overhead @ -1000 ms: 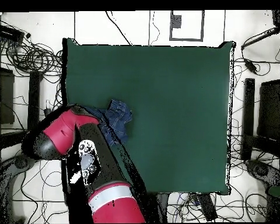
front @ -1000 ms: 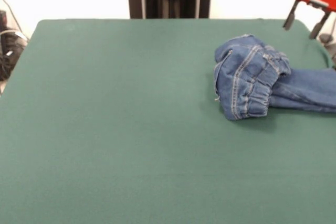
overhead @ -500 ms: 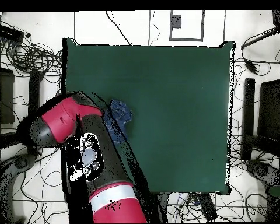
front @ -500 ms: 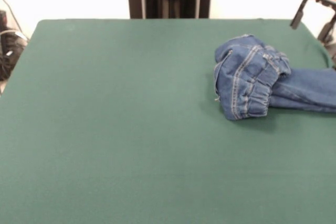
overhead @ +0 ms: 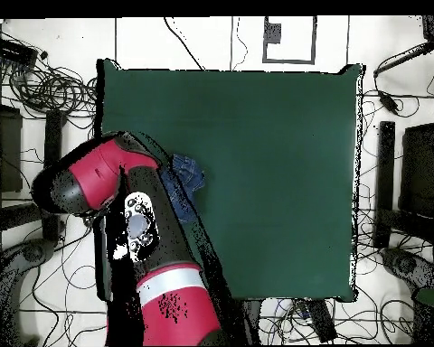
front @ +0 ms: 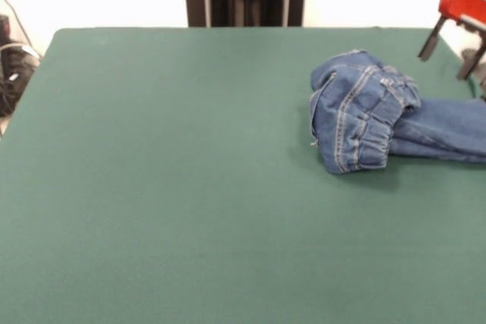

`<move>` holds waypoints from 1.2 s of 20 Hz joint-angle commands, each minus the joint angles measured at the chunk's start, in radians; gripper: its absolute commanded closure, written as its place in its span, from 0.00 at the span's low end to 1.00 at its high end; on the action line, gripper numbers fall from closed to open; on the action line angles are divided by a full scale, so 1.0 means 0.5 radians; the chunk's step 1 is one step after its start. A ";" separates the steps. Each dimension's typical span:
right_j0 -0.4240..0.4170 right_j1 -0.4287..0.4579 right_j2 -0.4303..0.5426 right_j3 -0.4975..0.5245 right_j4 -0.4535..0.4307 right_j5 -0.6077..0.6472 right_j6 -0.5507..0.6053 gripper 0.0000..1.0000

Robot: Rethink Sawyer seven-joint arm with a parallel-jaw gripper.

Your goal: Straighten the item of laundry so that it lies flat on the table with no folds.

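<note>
While arm (overhead: 121, 194) overhangs, jeans (front: 380, 115) bunched

Front view low across table (front: 152, 187), overhead straight down, both sharing it

Probably a robotics lab, cables (overhead: 49, 86) strewn around table (overhead: 257, 135)

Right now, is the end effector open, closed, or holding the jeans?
End effector: open, its two fingers apart, holding nothing; it is above the table's edge, clear of the jeans.
</note>
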 commanded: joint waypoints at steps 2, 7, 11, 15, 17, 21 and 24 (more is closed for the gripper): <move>0.124 0.167 -0.084 0.020 0.069 0.230 0.083 0.00; 0.171 0.132 -0.141 0.106 0.068 0.205 0.071 0.00; 0.207 0.142 -0.196 0.162 0.061 0.155 0.104 0.00; 0.278 0.177 -0.232 0.159 0.088 0.155 0.172 0.00; 0.330 0.206 -0.252 0.142 0.100 0.145 0.229 0.00; 0.347 0.298 -0.271 0.092 0.101 0.076 0.205 0.00; 0.322 0.376 -0.279 0.067 0.095 0.002 0.171 0.00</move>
